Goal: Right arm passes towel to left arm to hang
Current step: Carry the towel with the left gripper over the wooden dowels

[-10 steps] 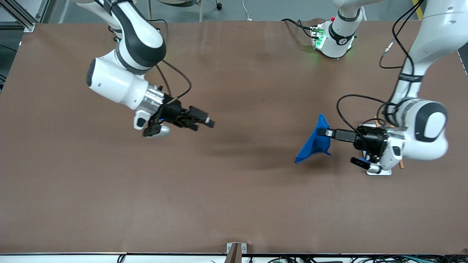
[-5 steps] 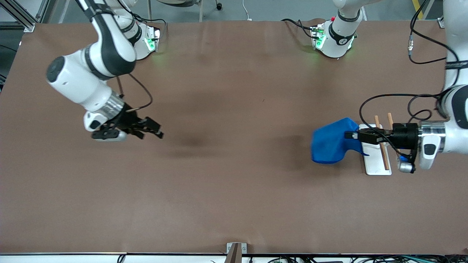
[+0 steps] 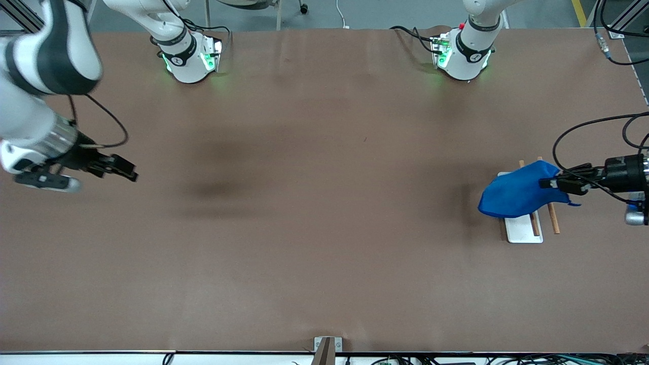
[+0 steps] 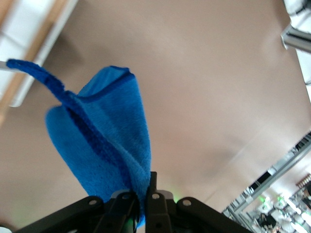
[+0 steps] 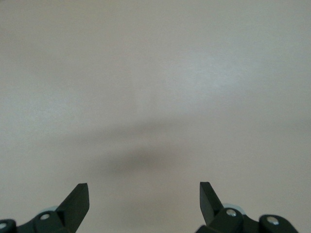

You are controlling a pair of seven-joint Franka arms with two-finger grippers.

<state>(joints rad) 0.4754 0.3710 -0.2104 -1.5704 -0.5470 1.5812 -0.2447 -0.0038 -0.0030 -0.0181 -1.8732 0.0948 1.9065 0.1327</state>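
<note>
The bright blue towel point(image 3: 517, 194) hangs bunched from my left gripper point(image 3: 550, 183), which is shut on its edge and holds it over a white base with wooden pegs point(image 3: 525, 228) at the left arm's end of the table. In the left wrist view the towel point(image 4: 104, 141) is pinched between the fingers point(image 4: 156, 201), and a narrow blue strip point(image 4: 34, 73) sticks out from it. My right gripper point(image 3: 129, 172) is open and empty, up over bare table at the right arm's end. The right wrist view shows its spread fingertips point(image 5: 80, 196) over plain table.
The white base carries two wooden pegs point(image 3: 552, 219), both partly under the towel. The brown table point(image 3: 324, 228) stretches bare between the arms. A small metal bracket point(image 3: 327, 347) sits at the table edge nearest the front camera. The arm bases point(image 3: 464, 50) stand along the top.
The left gripper has carried the towel toward the left arm's end, and it now hangs over the white base. The right arm has drawn back toward its own end, open and empty.
</note>
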